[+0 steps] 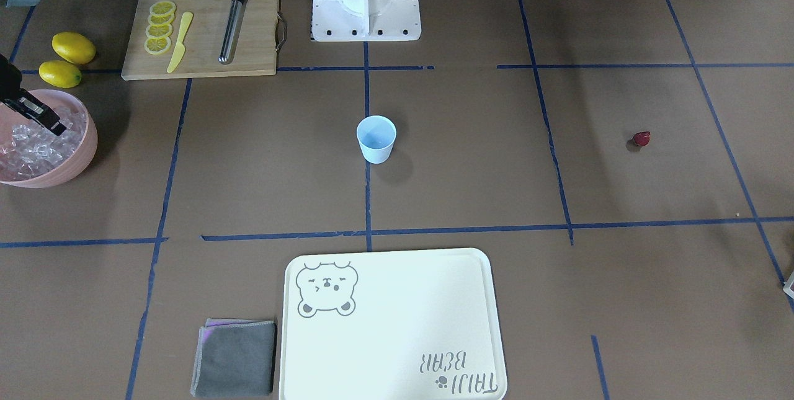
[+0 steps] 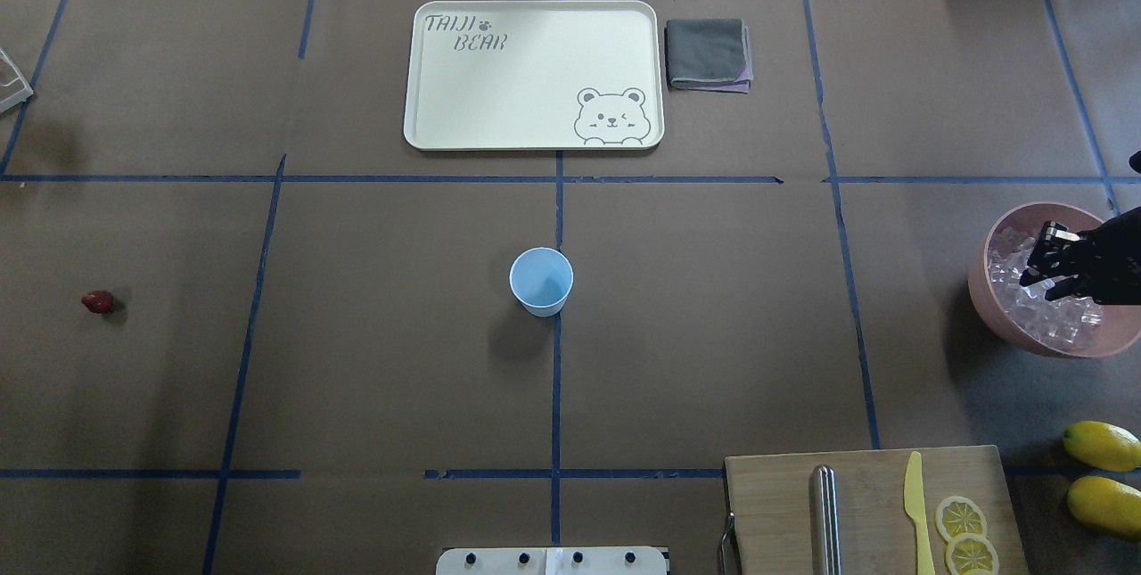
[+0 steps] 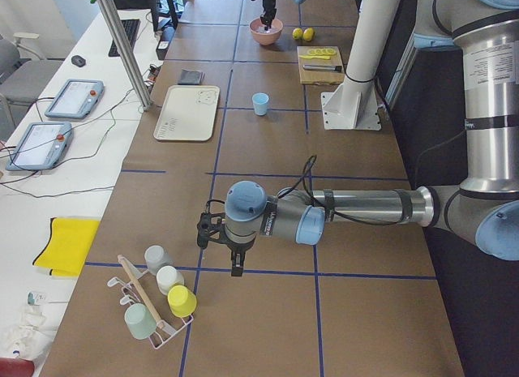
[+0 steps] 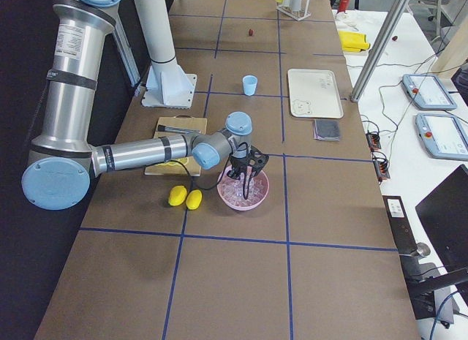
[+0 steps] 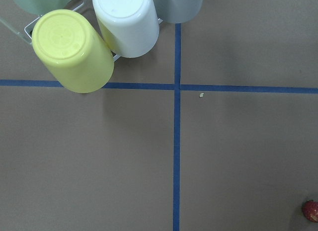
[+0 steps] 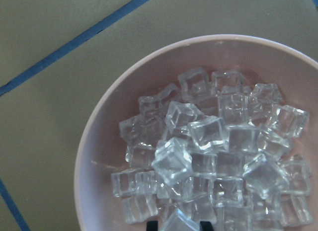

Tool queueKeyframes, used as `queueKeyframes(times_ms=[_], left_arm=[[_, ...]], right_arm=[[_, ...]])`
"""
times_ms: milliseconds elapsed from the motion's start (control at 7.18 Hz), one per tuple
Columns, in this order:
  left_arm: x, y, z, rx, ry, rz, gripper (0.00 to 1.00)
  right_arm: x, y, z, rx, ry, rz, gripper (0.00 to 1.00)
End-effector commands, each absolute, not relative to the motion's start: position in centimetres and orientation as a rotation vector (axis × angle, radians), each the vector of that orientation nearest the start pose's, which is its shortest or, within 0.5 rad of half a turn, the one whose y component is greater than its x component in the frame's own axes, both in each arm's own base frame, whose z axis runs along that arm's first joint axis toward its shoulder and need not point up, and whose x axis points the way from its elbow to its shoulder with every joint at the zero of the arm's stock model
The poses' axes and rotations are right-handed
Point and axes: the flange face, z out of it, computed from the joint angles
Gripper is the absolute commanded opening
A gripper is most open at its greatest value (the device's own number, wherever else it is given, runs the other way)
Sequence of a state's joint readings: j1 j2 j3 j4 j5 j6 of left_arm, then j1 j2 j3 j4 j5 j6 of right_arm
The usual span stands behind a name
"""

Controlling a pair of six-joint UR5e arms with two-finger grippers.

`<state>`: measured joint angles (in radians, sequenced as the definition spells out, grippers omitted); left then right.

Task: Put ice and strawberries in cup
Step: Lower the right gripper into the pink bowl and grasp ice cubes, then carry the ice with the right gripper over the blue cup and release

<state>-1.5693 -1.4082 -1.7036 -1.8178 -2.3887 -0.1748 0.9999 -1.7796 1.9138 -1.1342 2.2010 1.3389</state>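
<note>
Cream rectangular tray [image 2: 499, 111] printed "TAIJI BEAR" with bear face. Pink round bowl [image 2: 985, 290] heaped with clear ice cubes [image 6: 213, 151]; right gripper [image 2: 1045, 267] over it, fingers pinching one cube. Pale blue plastic cup [image 2: 541, 281] mid-table, upright. Small dark red strawberry [image 2: 98, 301] far left. Left gripper [image 3: 229, 251]: open, empty.

Ice [image 6: 208, 156] heaped in pink bowl [image 6: 94, 141]; strawberry [image 2: 98, 301] alone; cup [image 2: 541, 281] upright, empty.
</note>
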Motion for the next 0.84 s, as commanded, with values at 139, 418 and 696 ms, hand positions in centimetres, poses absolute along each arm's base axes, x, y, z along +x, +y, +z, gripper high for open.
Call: queueKeyframes(times_ms=[139, 418, 696], left_arm=[[-6.0, -43.6, 63.8, 0.133, 0.831, -0.072, 1.0], [-5.9, -43.7, 63.7, 0.136, 0.832, -0.068, 1.0], [-4.1, -44.5, 63.6, 0.136, 0.836, -0.022, 1.0]], right_arm=[[-16.4, -39.4, 47.8, -0.114, -0.904, 0.498, 0.0], [-19.9, -41.5, 39.4, -0.085, -1.037, 0.493, 0.0], [-29.4, -41.7, 30.0, -0.122, -1.136, 0.474, 0.01]])
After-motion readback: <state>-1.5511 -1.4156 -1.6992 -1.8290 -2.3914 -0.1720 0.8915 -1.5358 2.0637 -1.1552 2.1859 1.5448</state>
